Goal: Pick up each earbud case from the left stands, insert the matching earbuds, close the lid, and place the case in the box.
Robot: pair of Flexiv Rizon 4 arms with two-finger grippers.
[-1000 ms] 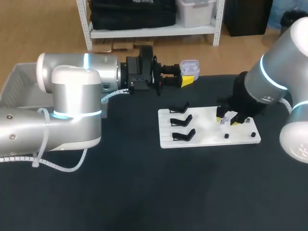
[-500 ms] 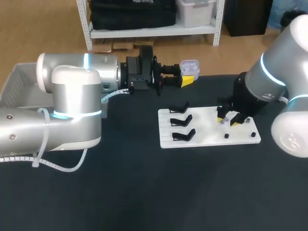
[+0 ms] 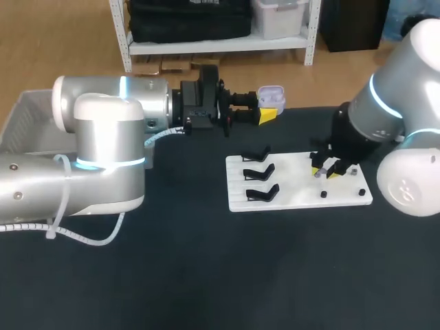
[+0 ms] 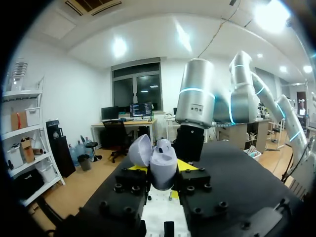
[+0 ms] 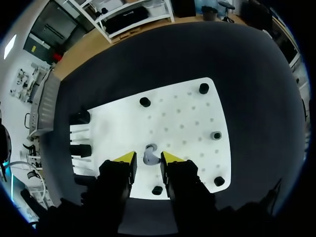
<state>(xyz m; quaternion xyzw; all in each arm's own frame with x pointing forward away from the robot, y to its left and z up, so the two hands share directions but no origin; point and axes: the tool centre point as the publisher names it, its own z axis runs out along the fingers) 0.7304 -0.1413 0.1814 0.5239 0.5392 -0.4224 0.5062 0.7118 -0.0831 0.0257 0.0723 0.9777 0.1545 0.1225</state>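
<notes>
**Open case held by my left gripper, right gripper poised over an earbud**

Head view: my left gripper (image 3: 265,111) is clamped on the lavender plastic earbud case (image 3: 271,97), lid up, at the dark table's (image 3: 206,275) 12 o'clock edge. My right gripper (image 3: 324,169) is low over the white perforated board (image 3: 295,196), at 3 o'clock from the three black stands (image 3: 258,176).
Left wrist view: the case (image 4: 159,159) is pinched low on its body. That suits a light, glossy, rigid shell and keeps the delicate hinge free.
Right wrist view: the small grey-lavender earbud (image 5: 151,155) stands between the spread tips of my right gripper (image 5: 148,158), with board showing on one side, so it is not clenched. The earbud looks tiny, smooth and prone to twisting, so I'd squeeze its sides gently.
</notes>
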